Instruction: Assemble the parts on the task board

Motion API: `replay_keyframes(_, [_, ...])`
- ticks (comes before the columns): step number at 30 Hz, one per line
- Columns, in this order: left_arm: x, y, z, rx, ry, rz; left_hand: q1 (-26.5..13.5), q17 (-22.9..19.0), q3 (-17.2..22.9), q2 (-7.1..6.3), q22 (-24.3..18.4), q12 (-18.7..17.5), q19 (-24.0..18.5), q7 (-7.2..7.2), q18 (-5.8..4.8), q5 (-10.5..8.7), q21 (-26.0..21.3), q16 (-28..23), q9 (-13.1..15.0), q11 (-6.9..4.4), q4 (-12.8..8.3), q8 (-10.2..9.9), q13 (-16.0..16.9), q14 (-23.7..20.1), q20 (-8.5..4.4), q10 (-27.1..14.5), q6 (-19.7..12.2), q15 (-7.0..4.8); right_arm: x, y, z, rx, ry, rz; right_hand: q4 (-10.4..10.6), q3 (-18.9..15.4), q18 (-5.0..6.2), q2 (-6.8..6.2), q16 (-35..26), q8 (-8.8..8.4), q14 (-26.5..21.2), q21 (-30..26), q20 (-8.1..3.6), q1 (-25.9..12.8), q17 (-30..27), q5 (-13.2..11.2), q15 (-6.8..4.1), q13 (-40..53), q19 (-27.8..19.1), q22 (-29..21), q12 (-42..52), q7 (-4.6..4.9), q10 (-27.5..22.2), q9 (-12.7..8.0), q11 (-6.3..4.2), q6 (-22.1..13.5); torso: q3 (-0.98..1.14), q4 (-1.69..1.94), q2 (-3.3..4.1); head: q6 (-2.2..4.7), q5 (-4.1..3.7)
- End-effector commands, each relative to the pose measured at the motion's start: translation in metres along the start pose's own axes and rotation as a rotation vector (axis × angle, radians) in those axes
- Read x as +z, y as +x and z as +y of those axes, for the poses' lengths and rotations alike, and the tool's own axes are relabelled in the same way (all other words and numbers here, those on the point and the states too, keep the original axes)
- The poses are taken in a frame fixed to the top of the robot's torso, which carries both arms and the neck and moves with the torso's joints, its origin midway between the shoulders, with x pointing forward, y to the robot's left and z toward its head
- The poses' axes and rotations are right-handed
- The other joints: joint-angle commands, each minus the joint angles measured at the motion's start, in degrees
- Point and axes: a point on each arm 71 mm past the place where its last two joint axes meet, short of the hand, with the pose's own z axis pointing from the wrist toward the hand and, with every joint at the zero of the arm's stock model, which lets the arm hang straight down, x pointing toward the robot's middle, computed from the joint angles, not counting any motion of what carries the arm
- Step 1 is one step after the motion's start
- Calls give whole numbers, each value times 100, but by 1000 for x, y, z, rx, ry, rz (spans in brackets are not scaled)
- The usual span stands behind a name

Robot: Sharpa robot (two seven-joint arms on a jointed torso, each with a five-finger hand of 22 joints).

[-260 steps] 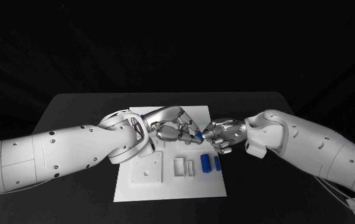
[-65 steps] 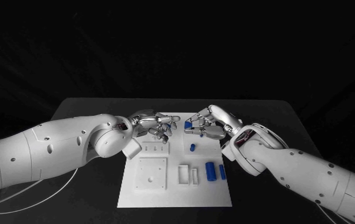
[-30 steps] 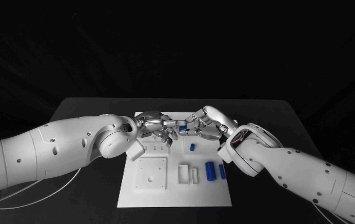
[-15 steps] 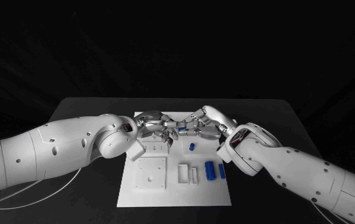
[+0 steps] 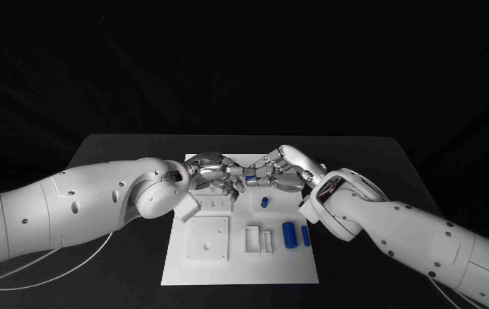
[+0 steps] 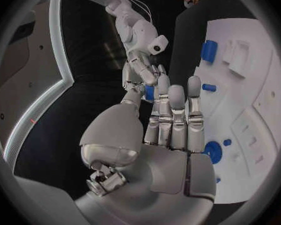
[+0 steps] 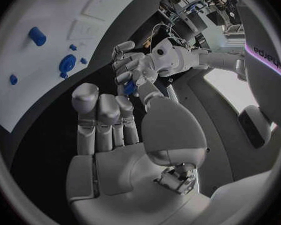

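Note:
Above the far end of the white task board (image 5: pixel 239 270) my left hand (image 5: pixel 217 175) and right hand (image 5: pixel 280 170) meet fingertip to fingertip. A small blue part (image 5: pixel 251 177) sits between them, pinched from both sides. In the left wrist view the blue part (image 6: pixel 149 92) lies at my left thumb and fingertips, with the right hand (image 6: pixel 140 67) gripping it from beyond. In the right wrist view the same part (image 7: pixel 129 87) sits between my right fingertips and the left hand (image 7: pixel 135 65). On the board lie a short blue peg (image 5: pixel 264 201) and two blue cylinders (image 5: pixel 290 235).
White blocks (image 5: pixel 251 238) and a square white plate with holes (image 5: pixel 209 237) sit on the near half of the board. A blue round part (image 6: pixel 212 151) stands in the board below my left hand. Black table (image 5: pixel 112 160) surrounds the board on all sides.
About two seconds ago the hands were apart, with the blue part in my right hand. They have since come together over the far end of the board and barely moved in the last half second.

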Motion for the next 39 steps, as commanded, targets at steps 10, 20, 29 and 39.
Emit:
replay_keyframes(10, [0, 1, -7, -74, 65, -2, 125, 41, 496, 164, 142, 174, -18, 25, -80, -236, 146, 134, 319, -28, -365, 222, 123, 8, -76, 9, -132, -63, -2, 1, -6, -7, 23, 18, 54, -104, 21, 33, -83, 22, -30, -125, 19, -42, -25, 130, 29, -91, 214, 492, -185, -39, -104, 6, 53, 22, -2, -4, 1, -12, -12])
replay_keyframes(20, [0, -6, -4, -70, 28, -63, 220, 47, 495, 164, 149, 231, 9, 22, -63, -295, 217, 179, 325, -48, -360, 242, 163, 49, -87, 30, -117, -73, -6, -7, -11, 5, 20, -25, 294, -1076, 288, -234, -784, 35, -645, -1969, 306, -19, -576, 307, 312, -1054, -139, 11, -948, 383, -1166, 13, 387, -1246, 4, 0, -1, -10, 15])
replay_keyframes(29, [-3, -17, 4, -28, -48, -116, 340, 39, 459, 198, 147, 254, 8, 27, -48, -479, 305, 193, 276, -55, -336, 228, 182, 71, -88, 30, -100, -74, -16, -26, -23, 60, 38, -114, 566, -1522, 346, -442, -1012, 19, -1024, -3084, 425, -5, -1133, 500, 425, -1884, -198, -425, -778, 499, -1513, -2, 499, -1823, 14, -8, -2, -16, 104])
replay_keyframes(39, [-7, -38, 12, 71, -142, -176, 363, 18, 452, 199, 144, 266, 43, 20, -35, -526, 370, 189, 274, -68, -339, 239, 187, 127, -102, 61, -85, -90, -29, -69, -59, 139, 149, -279, 653, -1590, 323, -399, -1025, 31, -1084, -3587, 428, 12, -1626, 595, 419, -2485, -58, -536, -595, 482, -1606, 7, 493, -1670, 11, -23, -14, -19, 144])
